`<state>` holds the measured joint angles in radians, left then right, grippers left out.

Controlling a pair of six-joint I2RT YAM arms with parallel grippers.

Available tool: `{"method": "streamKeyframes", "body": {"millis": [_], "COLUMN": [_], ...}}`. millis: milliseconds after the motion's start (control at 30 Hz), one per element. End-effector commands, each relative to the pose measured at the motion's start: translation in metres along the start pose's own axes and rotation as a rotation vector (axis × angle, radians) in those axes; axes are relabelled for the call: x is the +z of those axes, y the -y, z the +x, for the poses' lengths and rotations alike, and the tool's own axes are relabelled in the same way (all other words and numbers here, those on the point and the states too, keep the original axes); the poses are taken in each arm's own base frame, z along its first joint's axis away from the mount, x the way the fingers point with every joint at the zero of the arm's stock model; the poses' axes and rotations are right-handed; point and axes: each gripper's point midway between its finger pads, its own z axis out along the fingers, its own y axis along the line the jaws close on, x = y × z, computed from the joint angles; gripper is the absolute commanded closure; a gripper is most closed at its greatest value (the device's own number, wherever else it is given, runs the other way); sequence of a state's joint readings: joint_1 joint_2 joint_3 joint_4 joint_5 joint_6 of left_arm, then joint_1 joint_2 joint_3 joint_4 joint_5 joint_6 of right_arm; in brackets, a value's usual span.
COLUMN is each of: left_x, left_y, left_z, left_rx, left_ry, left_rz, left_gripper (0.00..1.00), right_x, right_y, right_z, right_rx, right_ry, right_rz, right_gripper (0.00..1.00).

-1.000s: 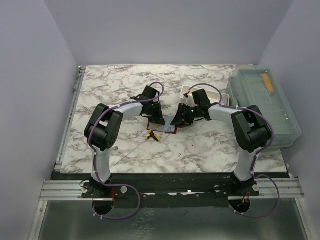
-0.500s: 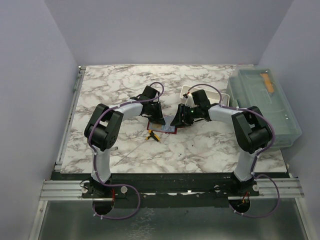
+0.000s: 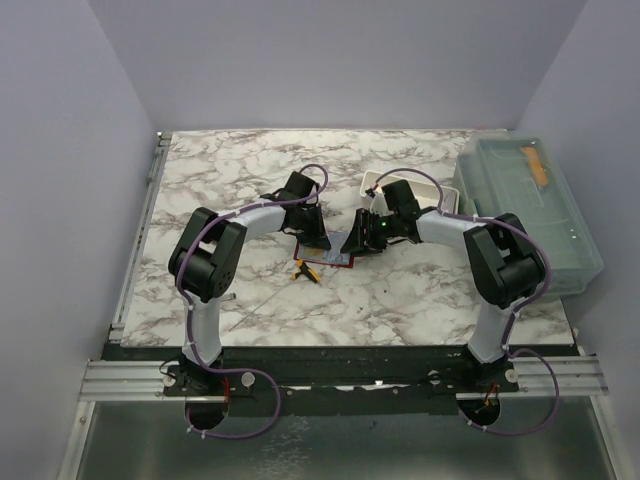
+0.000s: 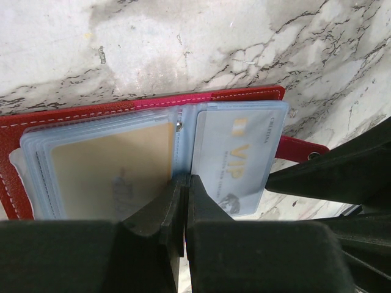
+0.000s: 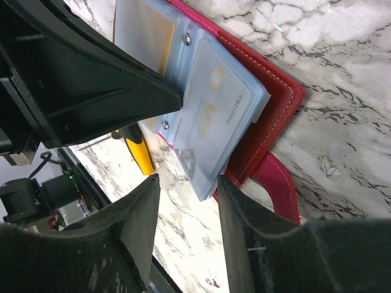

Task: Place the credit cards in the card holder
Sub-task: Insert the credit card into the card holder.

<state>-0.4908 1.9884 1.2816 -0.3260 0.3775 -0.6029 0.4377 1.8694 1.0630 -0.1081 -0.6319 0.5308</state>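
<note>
The credit cards [image 4: 238, 159] look tucked in the card holder [image 4: 73, 113] under my clenched left end effector [image 4: 185, 180], so my released right end effector [image 5: 187, 183] should lift away gently.

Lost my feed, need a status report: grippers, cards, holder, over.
Left gripper shut, tips at card holder's spine. Right gripper open at its edge. Gold card and blue card both in sleeves. Yellow-handled tool alongside, not blocking.

Worktop [image 3: 215, 175]: white marble pattern, grey veining | Walls [image 3: 330, 60]: plain pale lavender on three sides | Near edge: aluminium rails [image 3: 120, 378] beside a dark frame [image 3: 340, 368] | Light: even and diffuse, shadows faint
</note>
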Motion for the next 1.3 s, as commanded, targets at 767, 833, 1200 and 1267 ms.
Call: {"method": "streamKeyframes", "body": {"millis": [767, 833, 1200, 1267], "left_x": [0.009, 0.007, 0.006, 0.005], "left_y": [-0.022, -0.021, -0.016, -0.014], "left_z": [0.021, 0.020, 0.024, 0.022], "left_rx": [-0.014, -0.016, -0.023, -0.021], "left_ry": [-0.062, -0.060, -0.072, -0.069], "left_rz": [-0.058, -0.054, -0.025, -0.018], "left_gripper": [0.97, 0.97, 0.97, 0.97], "right_x": [0.007, 0.009, 0.011, 0.006], "right_y": [-0.019, -0.026, -0.023, -0.012], "right_z": [-0.004, -0.011, -0.013, -0.011], "right_rx": [-0.004, 0.004, 0.082, 0.061], "right_ry": [0.030, 0.063, 0.131, 0.138], "right_rz": [-0.059, -0.096, -0.110, -0.034], "right_gripper": [0.53, 0.53, 0.53, 0.50]}}
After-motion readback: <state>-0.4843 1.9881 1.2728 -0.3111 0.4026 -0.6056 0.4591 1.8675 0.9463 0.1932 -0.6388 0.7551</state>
